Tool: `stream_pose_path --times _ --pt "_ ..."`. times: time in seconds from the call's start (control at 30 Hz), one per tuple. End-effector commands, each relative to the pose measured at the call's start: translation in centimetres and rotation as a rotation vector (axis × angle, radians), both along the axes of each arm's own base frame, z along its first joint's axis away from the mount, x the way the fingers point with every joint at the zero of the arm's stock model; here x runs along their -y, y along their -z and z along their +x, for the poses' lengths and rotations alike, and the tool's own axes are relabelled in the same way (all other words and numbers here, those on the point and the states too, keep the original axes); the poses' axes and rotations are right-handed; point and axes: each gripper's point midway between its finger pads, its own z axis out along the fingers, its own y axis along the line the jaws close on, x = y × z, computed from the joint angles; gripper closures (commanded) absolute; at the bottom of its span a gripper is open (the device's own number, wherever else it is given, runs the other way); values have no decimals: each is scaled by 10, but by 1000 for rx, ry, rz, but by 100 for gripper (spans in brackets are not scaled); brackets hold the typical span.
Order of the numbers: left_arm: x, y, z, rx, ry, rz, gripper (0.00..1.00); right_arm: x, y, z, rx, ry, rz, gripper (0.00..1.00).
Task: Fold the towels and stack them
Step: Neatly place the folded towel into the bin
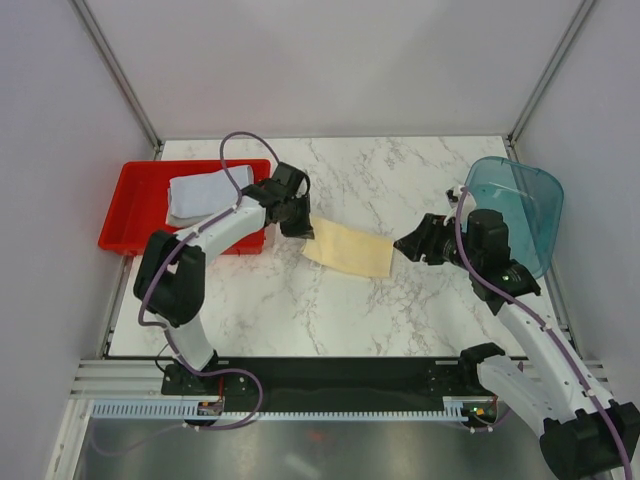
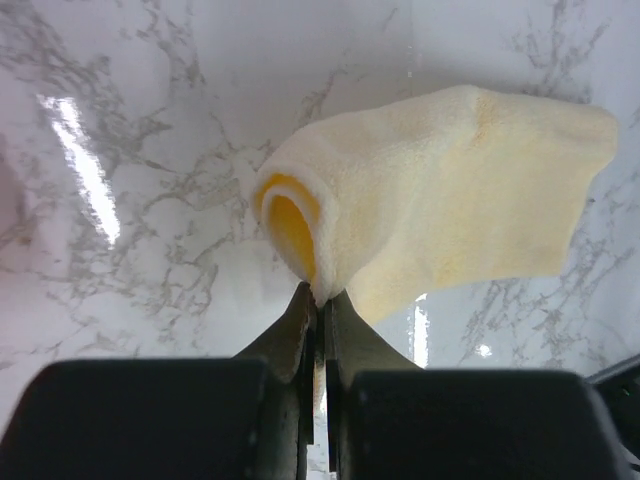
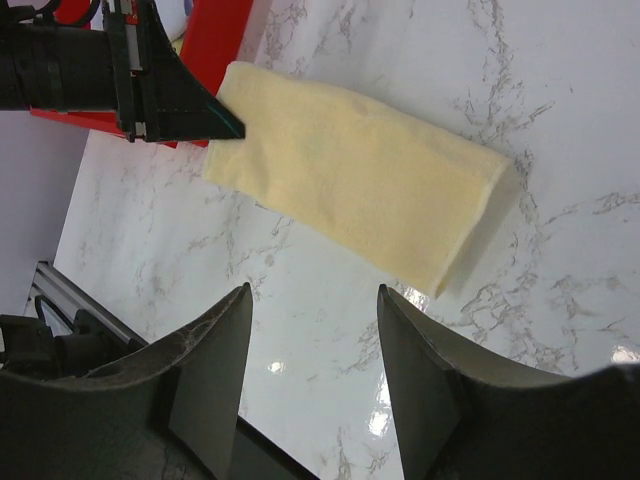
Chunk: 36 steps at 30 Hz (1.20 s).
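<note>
A pale yellow towel (image 1: 350,248) lies folded over on the marble table, its left end lifted. My left gripper (image 1: 298,226) is shut on that left end; in the left wrist view the towel (image 2: 450,200) rises from the pinched fingertips (image 2: 322,298). My right gripper (image 1: 405,243) stands open just off the towel's right end, touching nothing. Seen from the right wrist, the towel (image 3: 360,175) lies beyond the spread gripper (image 3: 313,290). A light grey folded towel (image 1: 203,193) lies in the red tray.
The red plastic tray (image 1: 140,205) sits at the back left, close behind my left arm. A translucent teal basket (image 1: 522,210) stands at the right edge behind my right arm. White walls close the table at the sides and the back.
</note>
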Motion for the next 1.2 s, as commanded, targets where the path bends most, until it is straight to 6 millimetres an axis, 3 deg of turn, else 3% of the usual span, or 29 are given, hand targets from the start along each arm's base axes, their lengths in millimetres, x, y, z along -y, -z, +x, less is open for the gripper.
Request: stream_pose_path --times 0.0,0.07,0.17,0.23,0.27,0.37,0.4,0.43,0.47,0.6,0.73,1.1,1.17 --pt "-37 -4 10 24 -13 223 98 3 -26 7 72 16 -4 39" --pt "-54 -9 21 44 -33 295 98 3 -30 7 80 15 -4 38" --pt "-80 -38 49 107 -85 373 98 4 -33 8 89 14 -14 38" --pt "-105 -44 64 110 -134 421 98 5 -31 9 93 17 -26 38" --pt "-110 -57 77 141 -158 409 98 6 -32 10 95 20 -31 38" --pt "-137 -66 100 146 -210 408 98 7 -28 14 89 23 -50 38" --pt "-142 -79 111 175 -227 396 98 8 -29 16 91 25 -53 38" --pt "-156 -75 118 157 -247 405 98 7 -28 18 87 25 -58 38" --pt "-160 -86 128 181 -261 392 98 7 -26 20 86 20 -68 38" --pt "-193 -91 152 184 -320 385 98 9 -20 30 76 26 -102 38" --pt "-217 -91 161 173 -357 376 98 9 -11 36 60 29 -123 37" --pt "-271 -106 154 185 -391 448 98 3 3 53 28 19 -123 36" --pt "-292 -102 151 166 -427 457 98 4 3 55 30 22 -126 35"
